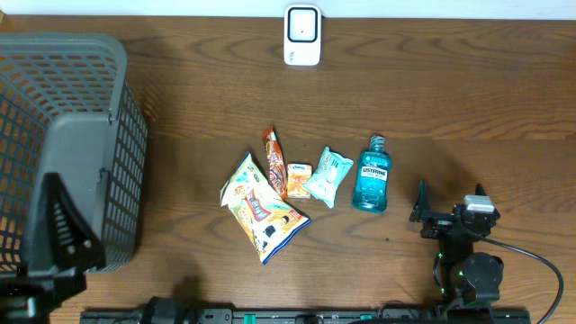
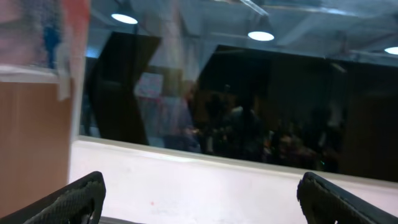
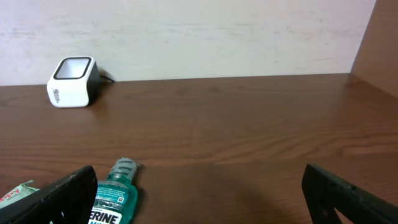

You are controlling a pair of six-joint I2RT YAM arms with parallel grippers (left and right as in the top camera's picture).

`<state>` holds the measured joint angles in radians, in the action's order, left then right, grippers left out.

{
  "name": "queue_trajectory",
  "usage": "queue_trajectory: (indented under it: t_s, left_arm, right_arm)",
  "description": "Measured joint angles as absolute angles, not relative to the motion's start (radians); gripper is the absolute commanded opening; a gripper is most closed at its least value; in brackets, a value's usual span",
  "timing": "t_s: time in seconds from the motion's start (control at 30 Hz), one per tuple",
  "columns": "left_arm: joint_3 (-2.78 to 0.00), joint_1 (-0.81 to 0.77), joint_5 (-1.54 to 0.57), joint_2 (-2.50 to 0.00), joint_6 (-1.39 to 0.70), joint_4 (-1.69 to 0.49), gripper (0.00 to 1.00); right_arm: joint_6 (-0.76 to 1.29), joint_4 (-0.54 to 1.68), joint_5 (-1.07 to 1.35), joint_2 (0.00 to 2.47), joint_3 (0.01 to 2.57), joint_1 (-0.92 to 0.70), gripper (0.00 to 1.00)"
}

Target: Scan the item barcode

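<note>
Likely pick: mouthwash bottle (image 1: 371,175). It lies flat on the counter (image 1: 468,90), label up, at the right end of the item row. Long axis runs near-to-far w/ the cap pointing at the far edge and the base toward the robot. No barcode visible on the upward face, so prob. on the underside or back.

Just beside it on the left is a tissue pack (image 1: 328,175), then a small packet (image 1: 299,178), an orange stick pack (image 1: 274,162) and a chip bag (image 1: 261,209). They're close together, but the bottle's right side is free.

The scanner (image 1: 302,36) stands at the far edge, well apart from the row, far-left of the bottle.

Right tool (image 3: 200,171) is spread to full width w/ nothing between the fingers. It sits near the bottle's base, to its right and a bit nearer the robot. In the wrist view the bottle is low and left, by the left finger and not centred in the gap. So the move looks like a shift left + fwd, closing across the bottle's narrow width.

Left tool (image 2: 202,180) is also fully spread and empty, and its cam points up at windows and ceiling lights. That arm is moving by the basket (image 1: 81,54) at the counter's left end, far from the bottle.

Right arm is clearly nearer, so it's the arm for this pick.
</note>
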<state>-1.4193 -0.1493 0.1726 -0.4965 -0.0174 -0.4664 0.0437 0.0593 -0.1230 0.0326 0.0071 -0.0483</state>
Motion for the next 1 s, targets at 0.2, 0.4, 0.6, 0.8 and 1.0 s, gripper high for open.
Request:
queue_trajectory:
  t_s: [0.2, 0.4, 0.6, 0.8, 1.0]
  left_arm:
    - [-1.418, 0.017, 0.051, -0.471, -0.043, -0.451, 0.98]
    - [-1.416, 0.099, -0.067, -0.471, -0.059, -0.433, 0.98]
    - [-1.397, 0.124, -0.184, -0.448, -0.110, -0.421, 0.98]
    - [-1.276, 0.128, -0.266, -0.302, -0.128, -0.419, 0.98]
    - [-1.140, 0.144, -0.290, -0.154, -0.131, -0.350, 0.98]
  right_arm:
    - [0.044, 0.059, -0.123, 0.033, 0.007, -0.048, 0.99]
    - [0.044, 0.059, -0.123, 0.033, 0.007, -0.048, 0.99]
    - [0.044, 0.059, -0.123, 0.033, 0.007, -0.048, 0.99]
    - [0.044, 0.060, -0.123, 0.033, 0.007, -0.048, 0.99]
    - [0.044, 0.059, -0.123, 0.033, 0.007, -0.048, 0.99]
